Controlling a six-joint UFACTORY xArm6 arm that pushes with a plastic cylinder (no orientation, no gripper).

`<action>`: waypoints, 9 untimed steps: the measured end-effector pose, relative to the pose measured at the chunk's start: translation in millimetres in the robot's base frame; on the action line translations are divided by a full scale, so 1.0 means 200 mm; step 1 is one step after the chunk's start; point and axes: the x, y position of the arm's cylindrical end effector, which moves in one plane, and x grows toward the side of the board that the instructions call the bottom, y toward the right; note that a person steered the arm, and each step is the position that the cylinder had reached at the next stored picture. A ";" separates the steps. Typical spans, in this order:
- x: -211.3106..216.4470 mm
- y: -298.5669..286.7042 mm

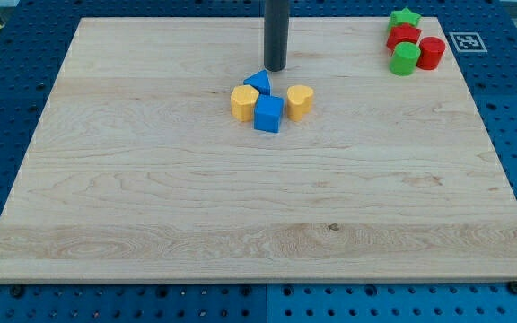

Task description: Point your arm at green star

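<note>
So my tip [276,69] is sitting on the wooden board [151,197] at the far middle, just beyond the blue triangular block [258,82] and close to touching it. No gripper on this arm, just the straight dark rod, so nothing is being held. Right in front of that triangle a small cluster is lying: yellow hexagonal block [244,102] on the left, blue cube [268,114] nearest in the middle, yellow heart-like block [300,101] on the right, all packed close together. The green star [405,17] is sitting at the far right corner of the board, well apart from my tip. Just near of it a red block [403,36] is touching it, then a green cylinder [405,59] and a red cylinder [432,53] are standing side by side.
</note>
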 end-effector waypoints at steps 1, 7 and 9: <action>0.00 0.00; 0.20 1.63; -0.38 1.38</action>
